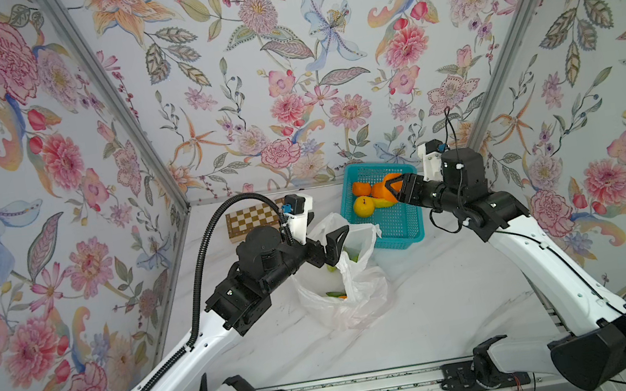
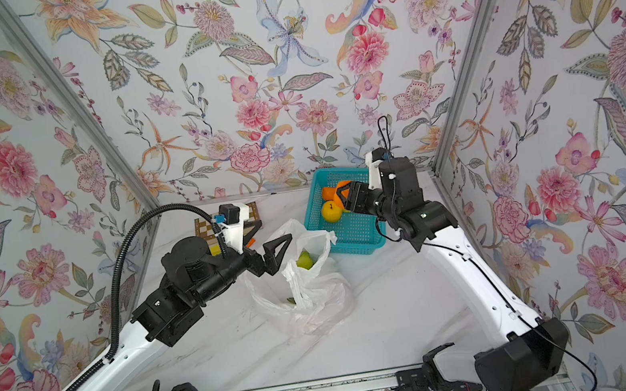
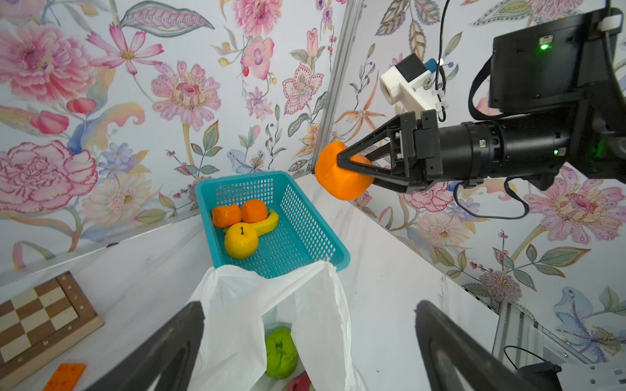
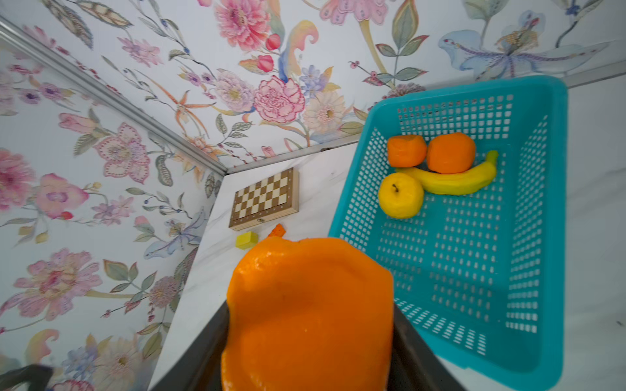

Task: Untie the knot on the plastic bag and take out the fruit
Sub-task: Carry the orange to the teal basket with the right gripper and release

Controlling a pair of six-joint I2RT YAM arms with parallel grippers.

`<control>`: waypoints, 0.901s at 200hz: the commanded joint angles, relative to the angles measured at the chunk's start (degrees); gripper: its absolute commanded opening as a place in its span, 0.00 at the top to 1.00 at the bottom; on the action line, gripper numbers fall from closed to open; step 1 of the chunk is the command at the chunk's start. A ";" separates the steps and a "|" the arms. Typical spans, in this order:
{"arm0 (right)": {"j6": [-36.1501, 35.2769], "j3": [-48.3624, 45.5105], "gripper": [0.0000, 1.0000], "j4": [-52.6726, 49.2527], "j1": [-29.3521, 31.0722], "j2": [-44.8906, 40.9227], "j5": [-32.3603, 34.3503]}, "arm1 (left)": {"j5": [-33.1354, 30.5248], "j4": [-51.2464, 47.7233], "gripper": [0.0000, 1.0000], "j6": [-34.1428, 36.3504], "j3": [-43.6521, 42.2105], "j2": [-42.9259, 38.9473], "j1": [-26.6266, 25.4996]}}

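Unloading step; right end effector [image 3: 345, 172] clamped on orange fruit [image 3: 328, 172] above the basket [image 3: 237, 176], should lower, then release; left end effector [image 3: 310, 304] spread wide at plastic bag [image 3: 237, 304] beside the basket.

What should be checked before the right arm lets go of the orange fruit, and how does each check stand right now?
1. Right gripper clamps the orange fruit: ok, held between both fingers.
2. Fruit is above the teal basket: ok in both top views; it is held well above the table top.
3. Landing room in the basket: ok, most of its floor is bare.
4. Left gripper open: ok, jaws spread wide.
5. Left gripper clear of the plastic bag: cannot tell, film shows between the fingers.
6. Bag mouth open, no knot seen: ok; a green fruit lies inside.
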 commanded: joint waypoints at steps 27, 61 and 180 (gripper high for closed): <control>-8.20 6.80 0.48 -3.31 -5.19 10.74 2.83 | -4.72 -7.70 0.01 -5.53 2.83 0.82 -0.30; -11.99 13.32 0.48 -6.16 -6.75 20.18 4.37 | -3.59 -8.10 0.01 -6.30 3.58 1.59 -0.32; -19.35 42.59 0.49 -15.84 -8.21 51.92 12.52 | 9.26 -3.34 0.01 -2.44 8.62 8.18 -0.41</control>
